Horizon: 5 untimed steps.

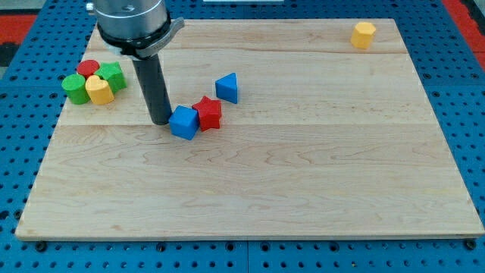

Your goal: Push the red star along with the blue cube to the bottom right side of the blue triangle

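The blue cube (183, 123) lies left of centre on the wooden board, touching the red star (208, 113) on its right. The blue triangle (227, 87) sits just above and right of the star, a small gap apart. My tip (160, 120) is at the cube's left side, touching or nearly touching it. The dark rod rises from there to the arm's head at the view's top left.
A cluster sits near the board's left edge: a red block (88, 68), a green block (114, 75), a second green block (73, 87) and a yellow block (99, 89). A yellow block (364, 34) lies at the top right. The board (303, 182) rests on a blue pegboard.
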Motion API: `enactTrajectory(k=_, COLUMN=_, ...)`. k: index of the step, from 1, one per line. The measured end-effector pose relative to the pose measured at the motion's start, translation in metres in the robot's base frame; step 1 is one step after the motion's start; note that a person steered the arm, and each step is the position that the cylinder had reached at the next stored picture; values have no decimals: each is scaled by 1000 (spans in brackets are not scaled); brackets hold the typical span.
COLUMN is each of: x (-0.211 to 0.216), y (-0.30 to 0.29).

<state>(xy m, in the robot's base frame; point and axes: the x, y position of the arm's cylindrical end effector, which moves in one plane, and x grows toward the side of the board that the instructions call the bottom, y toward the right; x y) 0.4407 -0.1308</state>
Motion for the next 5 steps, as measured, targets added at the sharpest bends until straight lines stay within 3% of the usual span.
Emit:
enactTrajectory(k=1, x=7, y=14)
enactTrajectory(k=3, x=7, y=119)
enactTrajectory(k=4, x=28, y=104)
enactTrajectory(k=5, x=50, y=52)
